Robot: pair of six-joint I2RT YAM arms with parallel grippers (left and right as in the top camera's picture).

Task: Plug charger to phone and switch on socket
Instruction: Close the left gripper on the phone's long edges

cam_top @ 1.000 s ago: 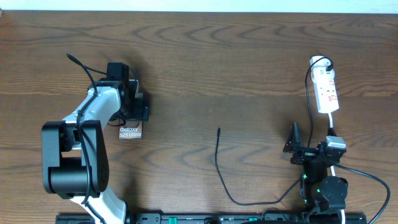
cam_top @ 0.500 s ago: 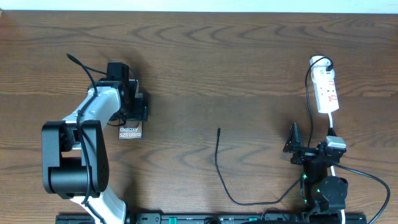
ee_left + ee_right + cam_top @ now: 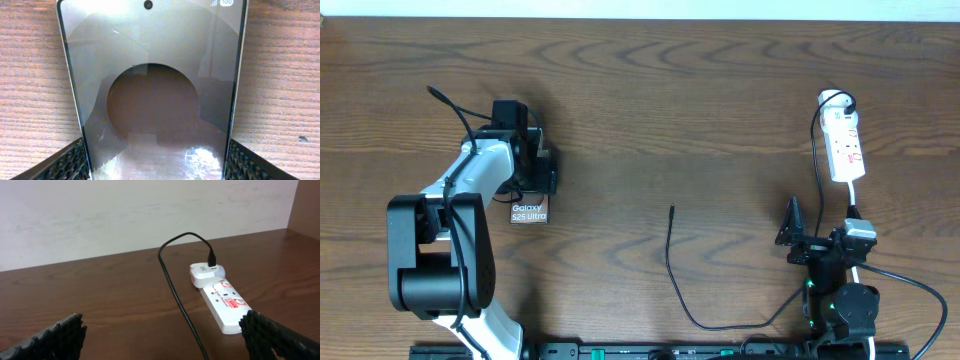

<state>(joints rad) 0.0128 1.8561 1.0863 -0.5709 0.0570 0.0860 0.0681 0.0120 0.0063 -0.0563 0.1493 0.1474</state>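
The phone (image 3: 530,211) lies flat on the table at the left, its "Galaxy" lettering showing. My left gripper (image 3: 533,176) is over its far end. In the left wrist view the phone (image 3: 155,75) fills the gap between the fingers of my left gripper (image 3: 156,162), which press on its two long edges. The charger cable's black tip (image 3: 671,209) lies loose mid-table. The cable loops along the front and up to an adapter on the white socket strip (image 3: 845,145). My right gripper (image 3: 798,236) is open and empty, short of the strip (image 3: 225,305), with the cable (image 3: 180,300) ahead of its fingers.
The strip's white lead (image 3: 895,278) runs past the right arm's base. A black rail (image 3: 650,351) lines the table's front edge. A white wall (image 3: 125,215) stands behind the table's far edge.
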